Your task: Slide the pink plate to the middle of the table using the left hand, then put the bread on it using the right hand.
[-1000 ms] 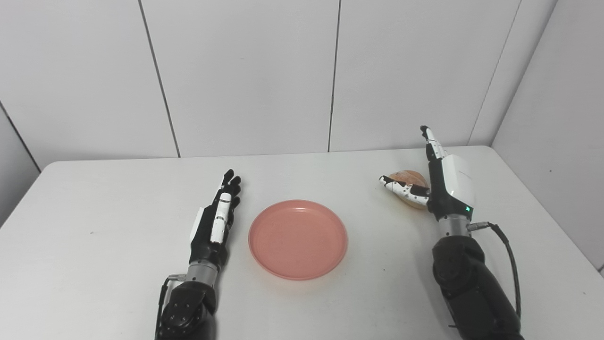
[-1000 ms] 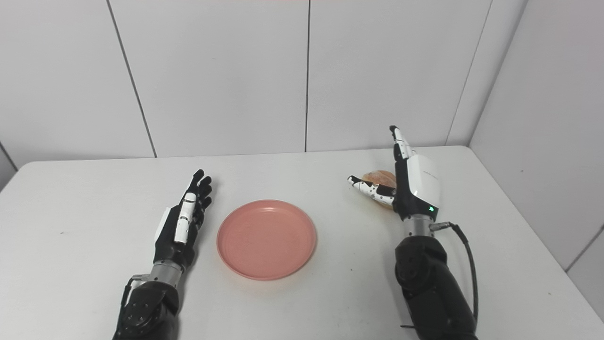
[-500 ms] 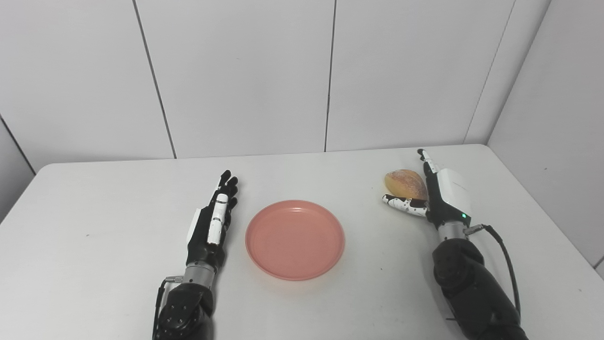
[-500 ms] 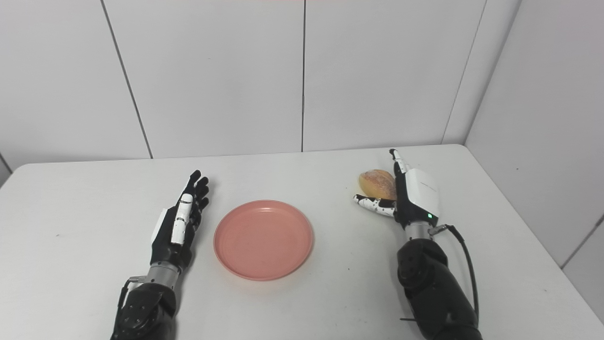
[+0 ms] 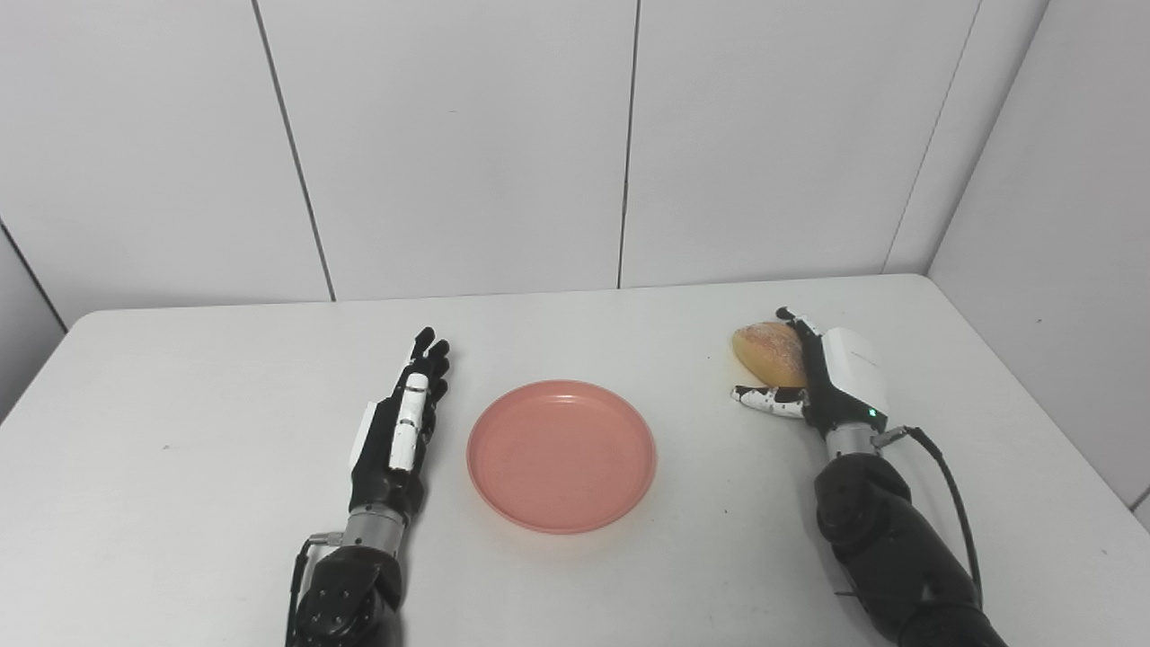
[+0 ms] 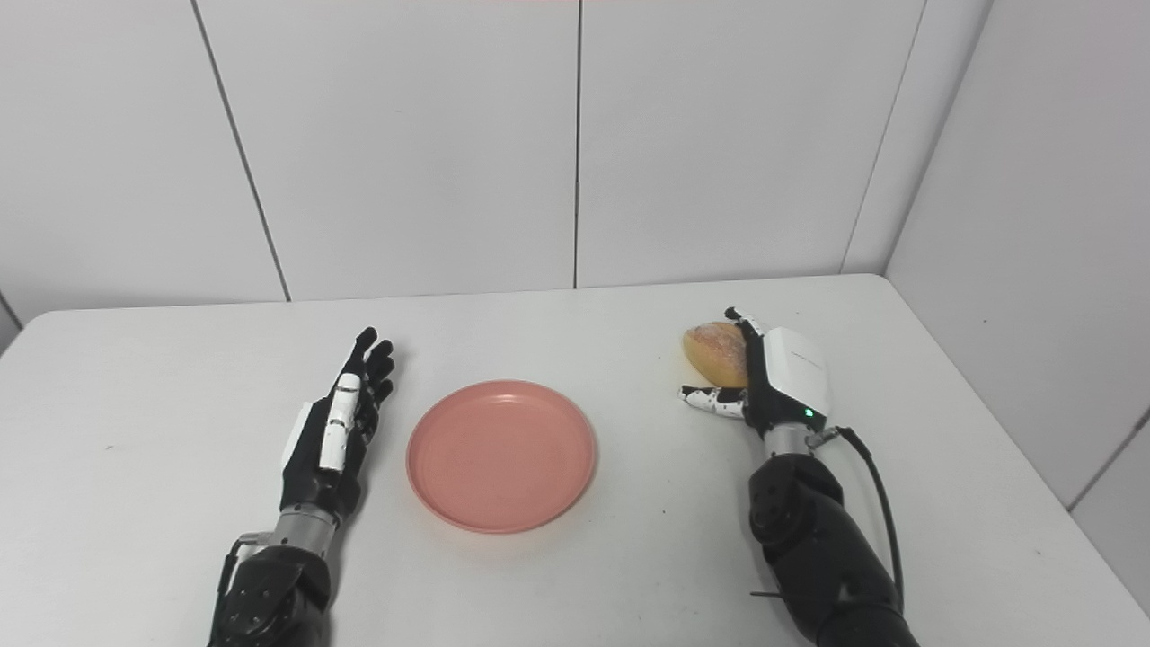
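The pink plate lies flat near the middle of the white table, with nothing on it. My left hand rests open on the table just left of the plate, fingers straight and pointing away, not touching the rim. The bread, a golden-brown roll, sits on the table at the right. My right hand stands on edge against the roll's right side. Its fingers bend over the far top of the bread, and its thumb reaches out along the near side, a little apart from the crust.
Pale wall panels rise behind the table's far edge. A side wall stands close to the right edge, near the bread. A black cable loops off my right wrist.
My right hand has come down from above the table to the bread's side, and its fingers have curled over the roll. The left hand has drawn back slightly. The plate and bread have not moved.
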You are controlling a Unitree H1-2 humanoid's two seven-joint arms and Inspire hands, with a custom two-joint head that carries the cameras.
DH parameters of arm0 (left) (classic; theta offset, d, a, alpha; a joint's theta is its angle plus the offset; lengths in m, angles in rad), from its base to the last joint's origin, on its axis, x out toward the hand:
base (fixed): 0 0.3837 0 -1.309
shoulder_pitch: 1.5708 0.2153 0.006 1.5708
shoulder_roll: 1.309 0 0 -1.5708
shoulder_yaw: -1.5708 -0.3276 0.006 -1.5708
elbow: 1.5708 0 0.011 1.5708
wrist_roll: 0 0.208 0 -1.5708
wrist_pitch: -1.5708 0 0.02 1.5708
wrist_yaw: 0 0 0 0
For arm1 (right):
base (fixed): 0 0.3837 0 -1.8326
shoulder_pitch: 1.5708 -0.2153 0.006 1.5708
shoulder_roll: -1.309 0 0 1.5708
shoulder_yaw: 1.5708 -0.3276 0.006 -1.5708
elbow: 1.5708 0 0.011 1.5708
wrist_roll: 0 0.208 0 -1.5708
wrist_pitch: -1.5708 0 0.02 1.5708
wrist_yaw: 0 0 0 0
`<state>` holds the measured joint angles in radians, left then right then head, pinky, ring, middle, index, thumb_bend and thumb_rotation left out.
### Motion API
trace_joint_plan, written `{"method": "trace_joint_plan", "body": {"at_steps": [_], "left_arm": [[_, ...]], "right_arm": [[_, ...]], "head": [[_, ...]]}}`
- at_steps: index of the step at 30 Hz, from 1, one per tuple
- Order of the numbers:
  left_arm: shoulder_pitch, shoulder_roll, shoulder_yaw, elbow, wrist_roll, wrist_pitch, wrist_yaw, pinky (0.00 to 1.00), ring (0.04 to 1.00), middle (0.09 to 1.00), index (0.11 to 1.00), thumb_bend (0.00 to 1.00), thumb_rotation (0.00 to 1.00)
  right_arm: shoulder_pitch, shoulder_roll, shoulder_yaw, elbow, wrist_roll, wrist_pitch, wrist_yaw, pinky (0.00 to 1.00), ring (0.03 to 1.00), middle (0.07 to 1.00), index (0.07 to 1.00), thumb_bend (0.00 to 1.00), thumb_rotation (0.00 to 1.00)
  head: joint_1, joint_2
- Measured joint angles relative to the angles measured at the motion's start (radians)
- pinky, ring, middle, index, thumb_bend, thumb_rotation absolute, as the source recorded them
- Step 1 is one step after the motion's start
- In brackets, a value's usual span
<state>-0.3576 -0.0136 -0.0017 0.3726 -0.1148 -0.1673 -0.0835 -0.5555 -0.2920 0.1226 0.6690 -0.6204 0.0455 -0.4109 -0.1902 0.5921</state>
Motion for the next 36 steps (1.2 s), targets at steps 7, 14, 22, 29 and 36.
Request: {"method": "trace_joint_plan", "body": {"at_steps": [7,14,22,29,36], "left_arm": [[0.002,0.000,0.000,-0.005,0.006,0.015,0.000,1.00,0.982,0.960,0.953,0.38,1.00],[0.008,0.000,0.000,-0.015,0.005,0.023,0.000,1.00,0.985,0.962,0.952,0.40,1.00],[0.013,0.000,-0.001,-0.023,0.006,0.026,0.000,1.00,0.981,0.962,0.951,0.40,1.00],[0.027,-0.001,-0.010,-0.043,0.007,0.033,0.000,1.00,0.982,0.968,0.961,0.37,1.00],[0.032,-0.004,-0.013,-0.048,0.008,0.033,0.002,1.00,0.983,0.969,0.958,0.36,1.00]], "right_arm": [[-0.010,0.001,0.005,0.047,0.021,-0.065,-0.082,0.36,0.469,0.562,0.674,0.41,0.02],[-0.013,0.000,0.013,0.055,0.024,-0.088,-0.114,0.38,0.475,0.554,0.656,0.42,0.00],[-0.011,0.000,0.016,0.051,0.029,-0.102,-0.131,0.36,0.449,0.528,0.502,0.49,0.12],[0.027,0.005,0.017,-0.071,0.044,-0.123,-0.146,0.39,0.475,0.541,0.495,0.49,0.13],[0.059,0.039,0.027,-0.248,0.076,-0.138,-0.082,0.43,0.500,0.555,0.495,0.49,0.13]], "head": [[0.002,-0.006],[0.005,-0.012],[0.015,-0.025],[0.043,-0.043],[0.057,-0.051]]}}
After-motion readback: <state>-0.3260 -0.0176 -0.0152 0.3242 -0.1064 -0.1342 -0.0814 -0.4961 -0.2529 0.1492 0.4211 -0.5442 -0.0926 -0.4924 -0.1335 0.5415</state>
